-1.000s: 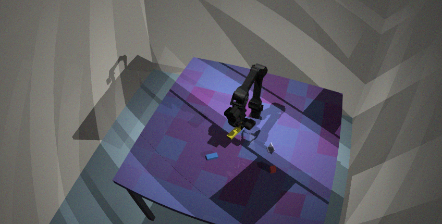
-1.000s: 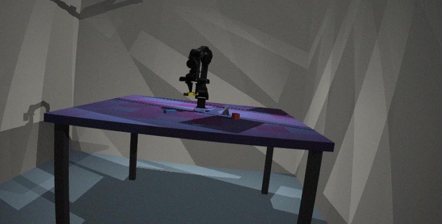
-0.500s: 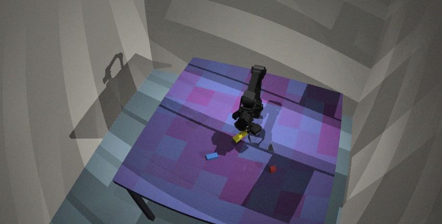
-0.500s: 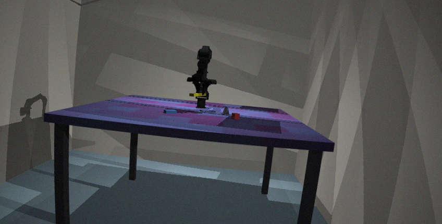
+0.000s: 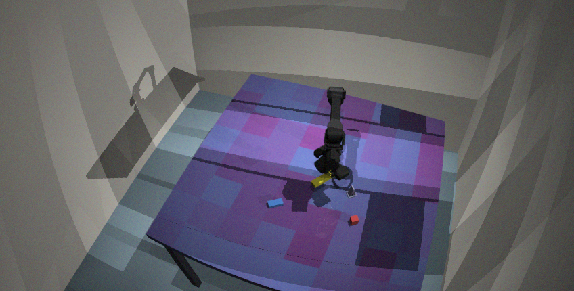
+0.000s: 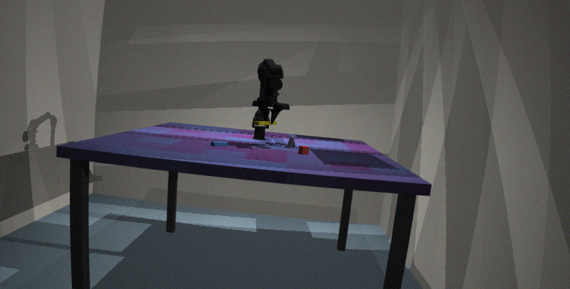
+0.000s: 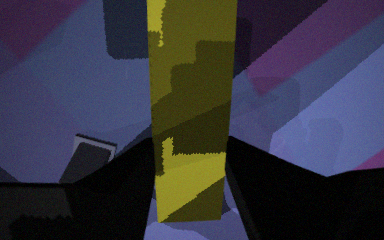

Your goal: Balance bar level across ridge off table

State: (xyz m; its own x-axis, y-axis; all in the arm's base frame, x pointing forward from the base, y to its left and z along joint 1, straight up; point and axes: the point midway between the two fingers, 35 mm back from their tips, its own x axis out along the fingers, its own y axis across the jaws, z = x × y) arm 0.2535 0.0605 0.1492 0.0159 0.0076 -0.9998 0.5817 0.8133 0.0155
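Note:
The yellow bar (image 5: 318,181) (image 6: 261,123) (image 7: 194,75) is in my gripper (image 5: 331,174) (image 6: 273,121) (image 7: 189,145), which is shut on it. The fingers grip its two long sides, near one end in the wrist view. The bar hangs above the table (image 5: 225,223) (image 6: 240,171) and looks about level in the exterior view. The small grey ridge (image 5: 351,191) (image 6: 292,142) (image 7: 86,161) stands on the table, to the right of the bar in the top and exterior views. In the wrist view it is at the lower left, partly hidden by the left finger. Bar and ridge are apart.
A red cube (image 5: 354,220) (image 6: 303,150) lies on the table near the ridge, towards the front. A blue block (image 5: 275,202) (image 6: 219,144) lies farther left. The arm's base stands behind, and shadows fall across the table top.

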